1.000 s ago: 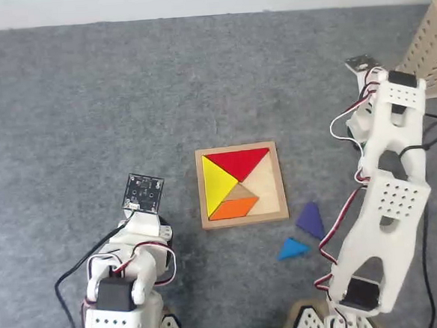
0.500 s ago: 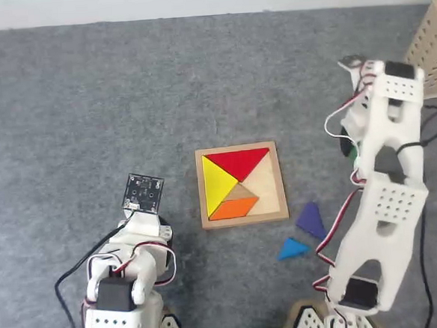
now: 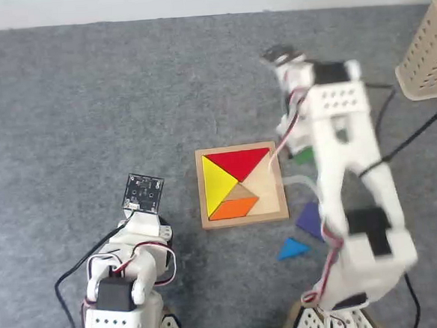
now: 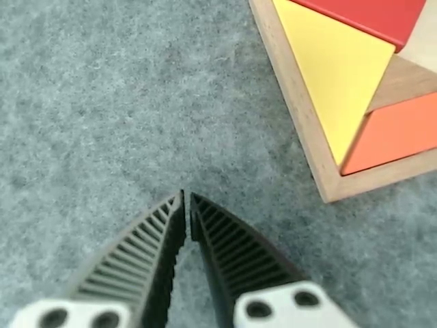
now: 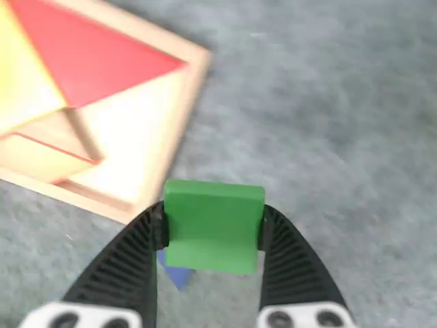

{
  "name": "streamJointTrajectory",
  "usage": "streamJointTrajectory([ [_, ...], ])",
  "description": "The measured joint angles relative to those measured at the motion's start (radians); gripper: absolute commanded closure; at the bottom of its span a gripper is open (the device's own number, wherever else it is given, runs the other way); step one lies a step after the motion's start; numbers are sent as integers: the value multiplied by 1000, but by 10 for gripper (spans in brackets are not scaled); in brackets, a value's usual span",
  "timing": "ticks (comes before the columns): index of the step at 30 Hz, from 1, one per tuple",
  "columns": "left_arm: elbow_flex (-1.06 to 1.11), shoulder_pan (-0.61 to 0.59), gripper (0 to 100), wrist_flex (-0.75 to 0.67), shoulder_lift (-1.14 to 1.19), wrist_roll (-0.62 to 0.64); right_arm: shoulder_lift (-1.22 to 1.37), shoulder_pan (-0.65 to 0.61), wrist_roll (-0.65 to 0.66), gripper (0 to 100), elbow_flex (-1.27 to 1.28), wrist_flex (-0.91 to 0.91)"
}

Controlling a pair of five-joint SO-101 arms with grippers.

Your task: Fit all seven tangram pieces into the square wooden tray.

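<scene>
Grey felt covers the worktop [image 3: 87,105], where we see the wooden tray [image 3: 201,195] holding 4 pieces: a red triangle [image 3: 237,164], a yellow triangle [image 3: 217,183], an orange piece [image 3: 233,207] and a small plain-wood triangle. Our right gripper [image 5: 213,236] pinches a green square [image 5: 214,205] just outside the tray's rim. A purple piece [image 3: 310,219] and a blue triangle [image 3: 292,248] lie nearby. Our left gripper [image 4: 186,205], pressed together, hangs beside the tray.

High view overhead, far, facing down over table [image 3: 79,99]. Wrist views close, downward; all share tray [image 3: 245,221].

White arms [image 3: 345,151], black ribbed left hand [image 4: 186,198], red-white cables [image 3: 285,133].
</scene>
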Motion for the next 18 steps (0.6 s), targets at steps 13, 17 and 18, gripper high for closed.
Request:
streamJointTrajectory([
  [13, 0, -2, 988, 0, 0, 0, -190, -230, -25, 992, 456, -347],
  [17, 0, 2, 988, 0, 0, 0, -72, -238, -25, 992, 456, -399],
  [18, 0, 2, 988, 0, 0, 0, -54, -238, -25, 992, 450, -399],
])
